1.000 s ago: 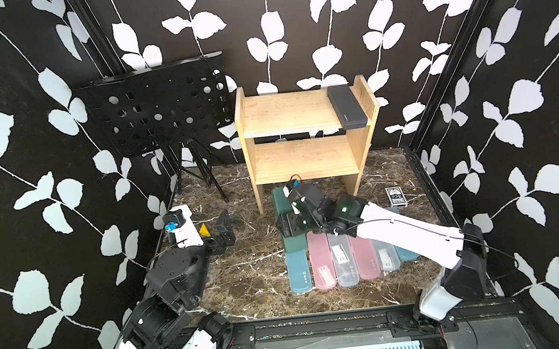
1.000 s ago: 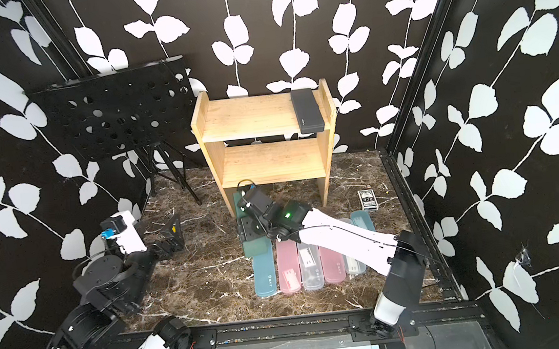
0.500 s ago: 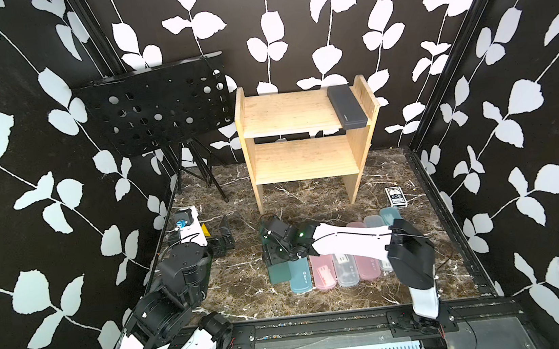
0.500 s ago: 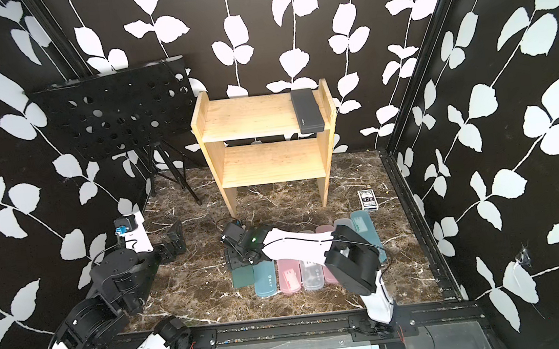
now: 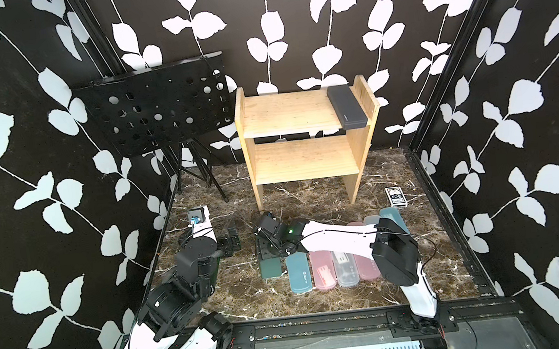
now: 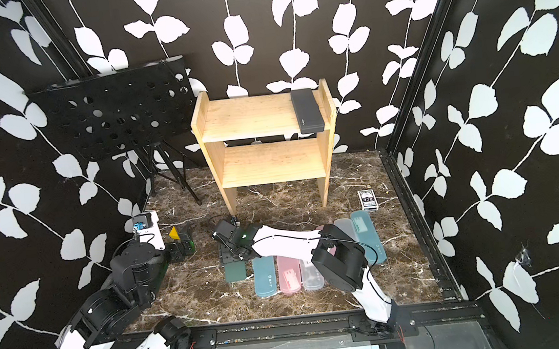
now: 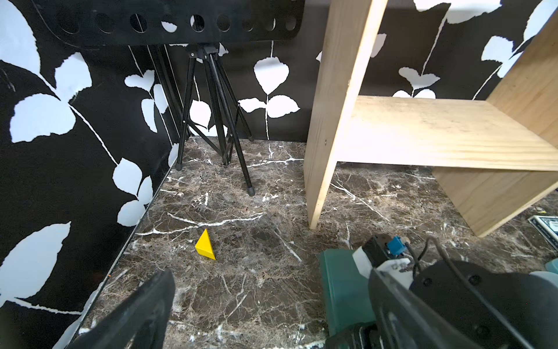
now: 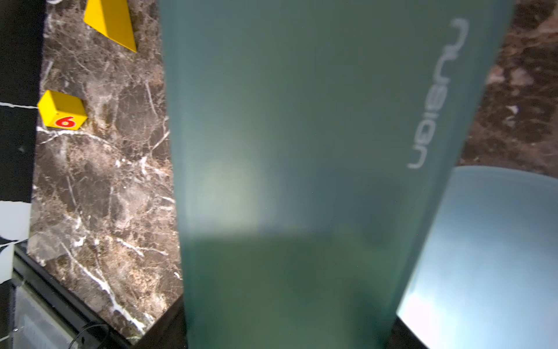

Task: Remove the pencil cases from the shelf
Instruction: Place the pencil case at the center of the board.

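Right pincer (image 5: 267,245) clamped across smooth dark green case (image 5: 271,267), close to marbled surface (image 5: 241,292) | Set flat beside frosted blue case (image 5: 299,274), sides parallel, then release | Left pincer (image 5: 232,240) spread wide, empty | Matte dark grey case (image 5: 347,111) alone on pale wooden shelf (image 5: 291,167), top board, beside right upright

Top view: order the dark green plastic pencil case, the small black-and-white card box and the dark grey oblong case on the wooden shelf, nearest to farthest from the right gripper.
1. dark green plastic pencil case: directly under the right gripper.
2. small black-and-white card box: lying flat, off to the robot's right.
3. dark grey oblong case: up on the top board of the wooden shelf, at the back.
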You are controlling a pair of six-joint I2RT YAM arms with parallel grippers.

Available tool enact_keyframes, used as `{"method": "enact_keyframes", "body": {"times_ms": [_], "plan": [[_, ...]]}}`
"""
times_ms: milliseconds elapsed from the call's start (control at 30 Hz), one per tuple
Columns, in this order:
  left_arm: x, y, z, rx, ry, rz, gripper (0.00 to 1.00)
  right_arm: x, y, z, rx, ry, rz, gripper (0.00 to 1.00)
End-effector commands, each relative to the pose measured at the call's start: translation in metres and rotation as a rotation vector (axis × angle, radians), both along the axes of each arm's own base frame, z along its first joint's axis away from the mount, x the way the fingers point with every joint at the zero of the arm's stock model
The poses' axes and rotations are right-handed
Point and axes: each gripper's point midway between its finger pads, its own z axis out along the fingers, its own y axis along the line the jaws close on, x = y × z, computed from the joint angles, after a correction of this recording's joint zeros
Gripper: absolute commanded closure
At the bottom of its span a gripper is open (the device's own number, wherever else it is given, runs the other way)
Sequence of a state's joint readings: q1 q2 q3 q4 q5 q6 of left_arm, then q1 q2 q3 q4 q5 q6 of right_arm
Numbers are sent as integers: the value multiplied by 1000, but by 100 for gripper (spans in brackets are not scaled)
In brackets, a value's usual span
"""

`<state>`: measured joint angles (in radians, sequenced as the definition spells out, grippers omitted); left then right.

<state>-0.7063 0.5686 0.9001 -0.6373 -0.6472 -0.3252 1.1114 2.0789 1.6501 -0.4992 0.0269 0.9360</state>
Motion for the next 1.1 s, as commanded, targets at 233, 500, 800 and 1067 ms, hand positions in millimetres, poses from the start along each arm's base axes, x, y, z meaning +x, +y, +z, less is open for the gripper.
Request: {"method": "enact_keyframes", "body": {"times_ms": [233, 500, 800, 1067], "plan": [[-1, -1, -6, 3, 6, -11, 1, 10, -12, -26, -65, 26, -30, 32], [-3, -1, -11, -7, 8, -14, 1, 9, -20, -37, -116, 29, -29, 28], [-2, -3, -12, -10, 11, -20, 1, 16, -31, -35, -155, 5, -45, 16], [0, -29, 8, -135, -8, -122, 1, 30, -40, 46, -64, -173, -30, 13]]}}
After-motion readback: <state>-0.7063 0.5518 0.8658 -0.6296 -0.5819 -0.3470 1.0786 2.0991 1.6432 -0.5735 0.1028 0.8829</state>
